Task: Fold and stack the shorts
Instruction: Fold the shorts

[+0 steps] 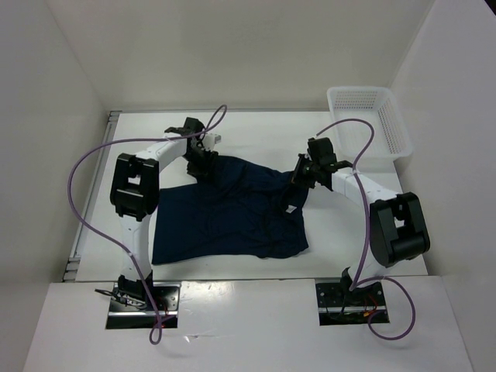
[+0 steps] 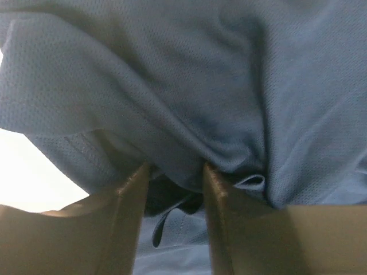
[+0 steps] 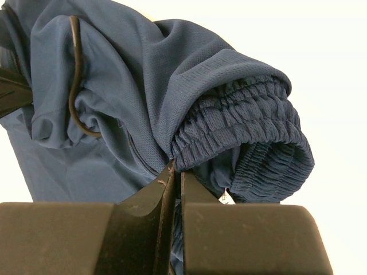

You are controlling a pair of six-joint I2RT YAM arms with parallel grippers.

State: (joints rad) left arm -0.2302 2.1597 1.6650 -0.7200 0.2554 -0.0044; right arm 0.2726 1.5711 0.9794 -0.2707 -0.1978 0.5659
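The dark navy shorts lie spread across the middle of the table, with the far right corner lifted. My left gripper is at the far left corner. In the left wrist view its jaws stand part-way apart and are closing on a fold of the shorts. My right gripper is at the far right corner. In the right wrist view it is shut on the shorts just below the gathered elastic waistband. The thin drawstring loops at the left, and a small white tag peeks out.
A white mesh basket stands at the far right corner of the table. White walls close in the table at the back and on both sides. Purple cables loop over both arms.
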